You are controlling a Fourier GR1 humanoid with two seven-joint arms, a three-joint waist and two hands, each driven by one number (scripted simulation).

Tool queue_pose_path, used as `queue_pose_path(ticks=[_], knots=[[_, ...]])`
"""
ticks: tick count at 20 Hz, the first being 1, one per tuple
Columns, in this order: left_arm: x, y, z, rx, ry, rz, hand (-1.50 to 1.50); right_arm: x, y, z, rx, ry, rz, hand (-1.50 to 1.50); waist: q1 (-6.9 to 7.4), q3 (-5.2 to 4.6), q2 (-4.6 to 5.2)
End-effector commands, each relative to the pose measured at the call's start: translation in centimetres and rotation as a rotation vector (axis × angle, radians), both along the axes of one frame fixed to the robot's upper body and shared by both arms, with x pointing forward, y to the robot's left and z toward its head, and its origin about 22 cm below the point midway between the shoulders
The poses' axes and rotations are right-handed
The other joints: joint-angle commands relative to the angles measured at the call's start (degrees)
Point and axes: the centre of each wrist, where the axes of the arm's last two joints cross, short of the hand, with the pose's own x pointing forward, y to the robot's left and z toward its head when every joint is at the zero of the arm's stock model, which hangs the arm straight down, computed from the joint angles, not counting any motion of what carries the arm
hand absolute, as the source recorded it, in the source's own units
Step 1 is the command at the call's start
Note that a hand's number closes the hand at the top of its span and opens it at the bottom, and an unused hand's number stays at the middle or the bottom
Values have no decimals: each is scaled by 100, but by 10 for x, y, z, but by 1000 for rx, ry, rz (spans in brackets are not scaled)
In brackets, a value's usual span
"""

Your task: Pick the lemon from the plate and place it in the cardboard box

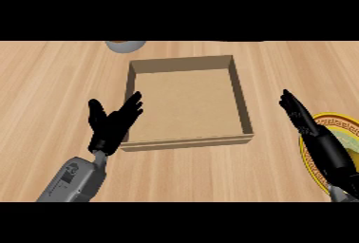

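Observation:
An open cardboard box (188, 138) lies in the middle of the wooden counter, and I see nothing inside it. A yellow-rimmed plate (341, 123) shows at the right edge, mostly covered by my right hand (325, 148). That hand is open, fingers straight and pointing up-left over the plate. The lemon is hidden from me. My left hand (110, 124) rests open, fingers up, just left of the box's near left corner.
A grey round object (125, 45) pokes in at the counter's far edge, above the box's left side. Bare wooden counter stretches to the left of the box and in front of it.

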Motion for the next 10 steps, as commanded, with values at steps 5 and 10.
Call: queue_pose_path(ticks=[5,10], knots=[[-4,83,25,346,-233,242,0,20,-100,32,326,-111,-476,-150,-65,14,-55],[-23,96,6,409,-234,275,0,-15,-180,-9,213,128,-1047,-150,-61,-10,33]])
